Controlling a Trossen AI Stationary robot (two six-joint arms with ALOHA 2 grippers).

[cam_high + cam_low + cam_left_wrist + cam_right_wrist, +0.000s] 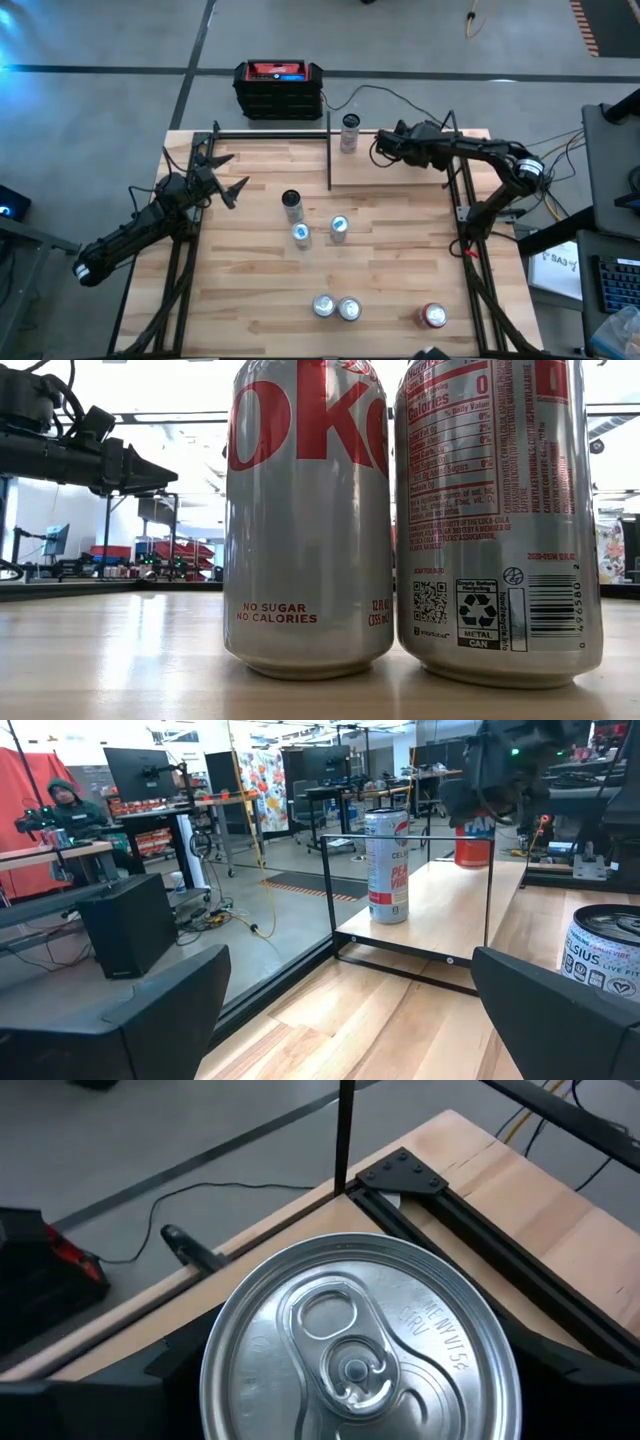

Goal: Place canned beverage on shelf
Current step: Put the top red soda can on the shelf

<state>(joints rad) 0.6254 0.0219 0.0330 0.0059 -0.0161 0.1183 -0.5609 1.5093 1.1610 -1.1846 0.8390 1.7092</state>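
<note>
A tall slim white can (349, 132) with red lettering (387, 865) stands upright at the far left corner of the shelf (410, 175), a small light wood board edged by black rods (450, 905). My right gripper (372, 143) reaches in from the table's right, slanting down, and is shut on another can, a red one, whose silver top (360, 1350) fills the right wrist view. My left gripper (232, 178) waits open at the table's left, level and pointing toward the shelf, with nothing between its fingers (150, 1010). My right gripper has the red can's upper wall, just under the rim (212, 1392), between its two fingers (150, 1370), one on each side. It comes slanting down from the table's right. The red can is upright; whether its base rests on the shelf board I cannot tell.
Several more cans stand on the tabletop: a dark-topped one (291, 203), two mid-table (301, 234), two near the front (335, 307) that fill the low view (308, 520), and a red one (433, 316). A black crate (278, 88) sits beyond the far edge.
</note>
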